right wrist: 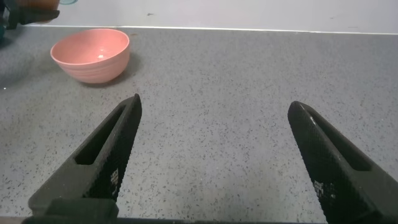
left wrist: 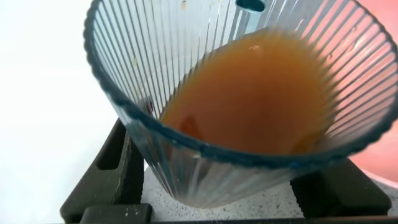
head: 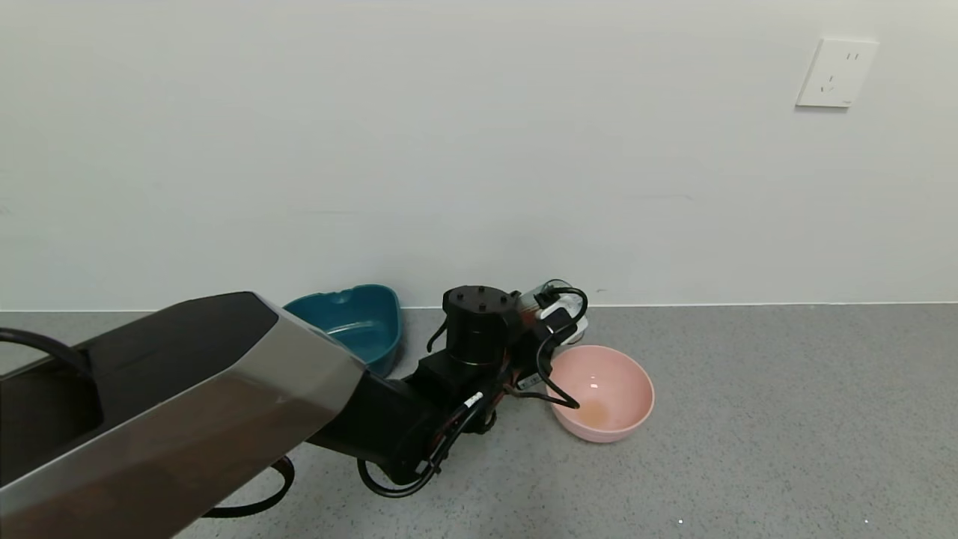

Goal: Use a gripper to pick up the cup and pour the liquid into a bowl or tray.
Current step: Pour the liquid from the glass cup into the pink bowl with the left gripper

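Note:
My left gripper (head: 555,318) is shut on the cup (head: 546,294), a ribbed translucent teal cup (left wrist: 186,74), and holds it tipped over the far left rim of the pink bowl (head: 632,389). Orange-red liquid (left wrist: 255,93) lies inside the tilted cup, close to its lip. Black fingers (left wrist: 115,165) press on both sides of the cup. A thin orange film (head: 593,411) sits in the bottom of the bowl. My right gripper (right wrist: 214,109) hangs open over bare table, well away from the bowl (right wrist: 91,53).
A dark teal tub (head: 363,322) stands against the wall to the left of my left wrist. The grey speckled table (head: 786,419) runs up to a white wall with a socket (head: 836,72). Loose black cables (head: 550,374) hang beside the bowl.

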